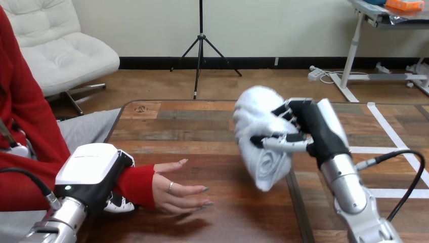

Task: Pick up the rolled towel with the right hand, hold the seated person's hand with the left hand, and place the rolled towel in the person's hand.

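1. Reaching in from the lower left, the left robot hand [93, 169] sits over the person's wrist [137, 185] at the red sleeve. Its fingers [120, 203] curl under the sleeve, so it is grasping the wrist.
2. The person's hand [179, 191] is just past it, a little above the table [192, 121], open, with its fingers stretched toward the right.
3. The rolled towel [258, 136] is white and stands to the right of the person's hand, apart from it. It appears raised off the table and is tilted, its spiral end pointing down.
4. The right robot hand [316, 129] is clenched round the rolled towel, with its thumb [281, 143] across the near side.
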Tool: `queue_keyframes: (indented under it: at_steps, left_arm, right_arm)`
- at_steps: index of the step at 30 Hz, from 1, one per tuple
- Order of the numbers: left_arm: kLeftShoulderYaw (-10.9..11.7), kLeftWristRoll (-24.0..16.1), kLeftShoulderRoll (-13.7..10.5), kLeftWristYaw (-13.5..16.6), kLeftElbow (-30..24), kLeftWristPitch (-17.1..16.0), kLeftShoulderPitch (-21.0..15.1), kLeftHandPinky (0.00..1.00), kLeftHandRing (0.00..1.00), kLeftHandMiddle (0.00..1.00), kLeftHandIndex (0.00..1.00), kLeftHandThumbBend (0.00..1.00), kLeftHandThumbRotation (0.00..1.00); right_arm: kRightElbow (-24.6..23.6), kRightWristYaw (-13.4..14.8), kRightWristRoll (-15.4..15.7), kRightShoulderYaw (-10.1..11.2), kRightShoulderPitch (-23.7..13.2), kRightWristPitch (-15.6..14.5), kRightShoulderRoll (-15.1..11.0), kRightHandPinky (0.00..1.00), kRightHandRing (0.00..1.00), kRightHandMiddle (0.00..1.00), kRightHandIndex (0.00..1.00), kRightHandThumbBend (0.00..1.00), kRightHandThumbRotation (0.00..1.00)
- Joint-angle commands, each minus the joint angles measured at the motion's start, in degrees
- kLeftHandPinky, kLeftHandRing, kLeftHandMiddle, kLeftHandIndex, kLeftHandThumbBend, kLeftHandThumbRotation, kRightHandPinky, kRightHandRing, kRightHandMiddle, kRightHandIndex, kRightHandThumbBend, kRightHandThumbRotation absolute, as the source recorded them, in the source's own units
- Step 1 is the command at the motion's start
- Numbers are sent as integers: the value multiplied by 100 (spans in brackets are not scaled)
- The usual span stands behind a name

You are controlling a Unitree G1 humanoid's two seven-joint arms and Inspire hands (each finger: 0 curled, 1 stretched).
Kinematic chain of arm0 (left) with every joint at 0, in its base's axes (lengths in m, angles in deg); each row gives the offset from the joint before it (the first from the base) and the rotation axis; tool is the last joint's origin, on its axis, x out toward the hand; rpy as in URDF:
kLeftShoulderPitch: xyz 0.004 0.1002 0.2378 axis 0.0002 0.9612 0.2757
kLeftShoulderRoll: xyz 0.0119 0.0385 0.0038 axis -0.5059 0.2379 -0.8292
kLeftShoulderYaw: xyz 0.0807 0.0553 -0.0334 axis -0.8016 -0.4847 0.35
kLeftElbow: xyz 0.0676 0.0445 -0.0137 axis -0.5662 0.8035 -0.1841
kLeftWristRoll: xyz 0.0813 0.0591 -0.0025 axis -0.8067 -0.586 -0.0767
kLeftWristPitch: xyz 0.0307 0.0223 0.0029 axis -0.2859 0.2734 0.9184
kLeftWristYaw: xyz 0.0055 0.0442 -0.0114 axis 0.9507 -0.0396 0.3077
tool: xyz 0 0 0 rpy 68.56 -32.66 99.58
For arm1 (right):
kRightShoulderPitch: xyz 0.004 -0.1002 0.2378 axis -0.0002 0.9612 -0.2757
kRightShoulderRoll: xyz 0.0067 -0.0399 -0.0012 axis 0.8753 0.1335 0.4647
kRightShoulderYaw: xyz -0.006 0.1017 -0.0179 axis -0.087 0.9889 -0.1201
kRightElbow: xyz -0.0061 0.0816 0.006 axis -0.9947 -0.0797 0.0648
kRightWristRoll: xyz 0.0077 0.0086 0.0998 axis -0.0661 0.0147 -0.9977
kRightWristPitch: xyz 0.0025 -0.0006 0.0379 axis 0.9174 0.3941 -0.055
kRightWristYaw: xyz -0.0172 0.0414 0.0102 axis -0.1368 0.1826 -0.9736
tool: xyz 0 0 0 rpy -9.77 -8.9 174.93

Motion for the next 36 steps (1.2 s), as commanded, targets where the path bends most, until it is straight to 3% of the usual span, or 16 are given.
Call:
queue_keyframes:
  at_steps: [1,15,36]
  left_arm:
    - [135,148,262,228,-500,-211,-1559,25,30,35,36,71,0]
    - [138,173,354,78,-468,-120,-1794,25,29,35,37,73,0]
    - [115,229,513,158,-118,-278,-2116,25,29,35,37,74,0]
  right_arm:
    - [-1229,-108,-125,36,-303,-34,61,26,32,38,43,73,0]
    - [-1630,-377,-201,-2,-76,-24,172,24,30,36,43,72,0]
    - [-1957,-482,-139,-134,148,-40,289,25,30,36,42,73,0]
